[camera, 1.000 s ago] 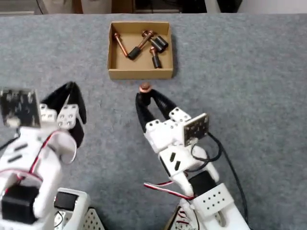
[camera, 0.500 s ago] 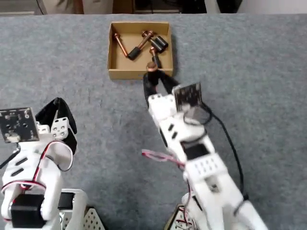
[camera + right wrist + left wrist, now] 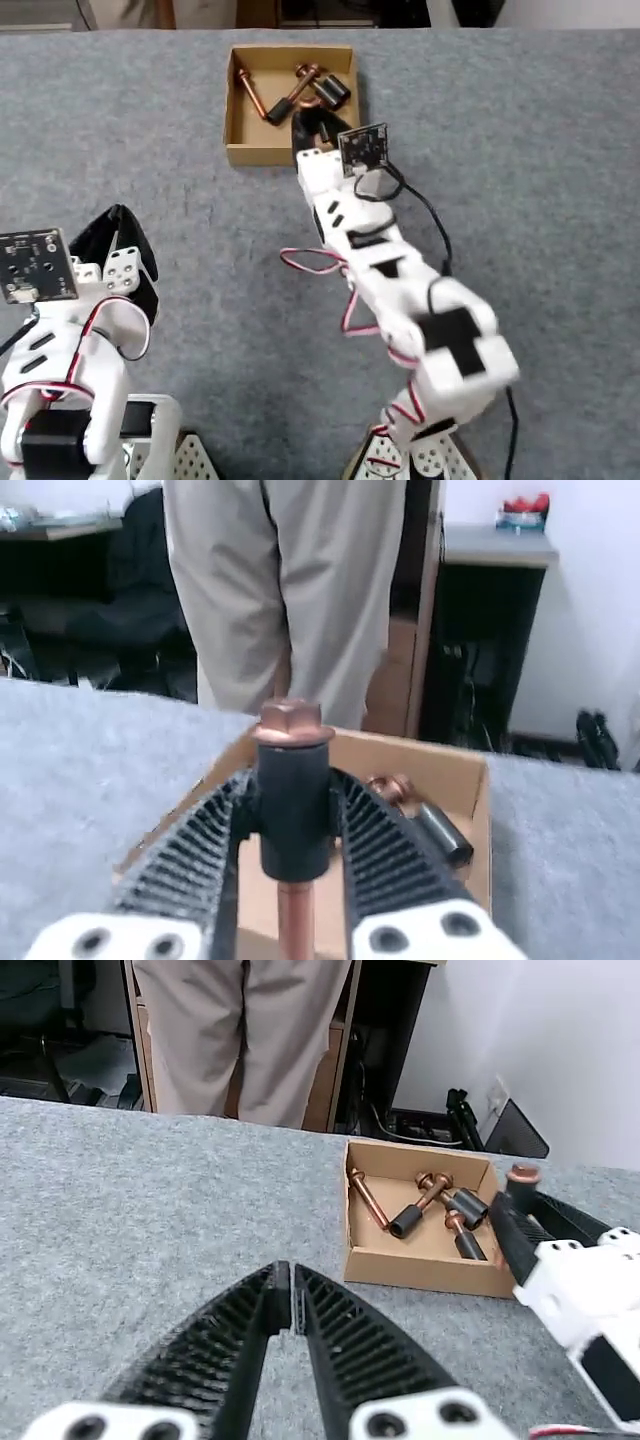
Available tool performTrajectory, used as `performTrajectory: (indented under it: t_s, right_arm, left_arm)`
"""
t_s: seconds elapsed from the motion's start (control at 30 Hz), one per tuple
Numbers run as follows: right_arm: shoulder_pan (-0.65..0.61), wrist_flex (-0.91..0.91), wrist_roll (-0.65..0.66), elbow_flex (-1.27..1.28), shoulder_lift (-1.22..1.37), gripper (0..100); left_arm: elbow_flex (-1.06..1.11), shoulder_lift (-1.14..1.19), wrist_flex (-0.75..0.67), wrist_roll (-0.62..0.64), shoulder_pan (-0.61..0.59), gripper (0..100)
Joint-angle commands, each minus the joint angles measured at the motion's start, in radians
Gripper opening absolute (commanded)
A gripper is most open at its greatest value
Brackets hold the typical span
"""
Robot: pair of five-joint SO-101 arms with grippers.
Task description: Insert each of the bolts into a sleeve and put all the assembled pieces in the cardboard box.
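The cardboard box stands at the far middle of the grey mat. Inside lie a bare copper bolt and several bolts in black sleeves. My right gripper hangs over the box's near right part, shut on a black sleeve with a copper bolt through it, held upright with the hex head on top. The left wrist view shows that gripper beside the box. My left gripper sits at the near left, shut on nothing.
Grey carpet-like mat covers the table, with free room left and right of the box. The right arm's red and white cables loop over the mat beside it. Its body stretches from the near edge to the box.
The right arm has stretched forward, carrying the sleeved bolt from just in front of the box to over its near right part. The left arm has pulled back and now keeps still.
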Motion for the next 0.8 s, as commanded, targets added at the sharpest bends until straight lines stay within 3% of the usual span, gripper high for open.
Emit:
performTrajectory:
  t_s: [0.0,0.23,0.43,0.63,0.77]
  right_arm:
    - [0.022,-0.066,0.074,-0.157,0.120,0.2]
    - [0.031,-0.035,0.075,-0.357,0.248,0.2]
    - [0.038,0.178,0.072,-0.506,0.268,0.5]
    - [0.039,0.282,0.071,-0.611,0.315,14.3]
    - [0.041,0.321,0.071,-0.680,0.403,14.5]
  left_arm:
    - [-0.002,-0.005,0.000,0.005,-0.008,2]
    - [0.026,-0.005,-0.006,0.003,-0.008,2]
    - [0.048,-0.010,-0.006,0.003,-0.008,2]
    - [0.043,-0.008,-0.006,0.008,-0.008,5]
    - [0.041,-0.013,-0.006,0.008,-0.008,7]
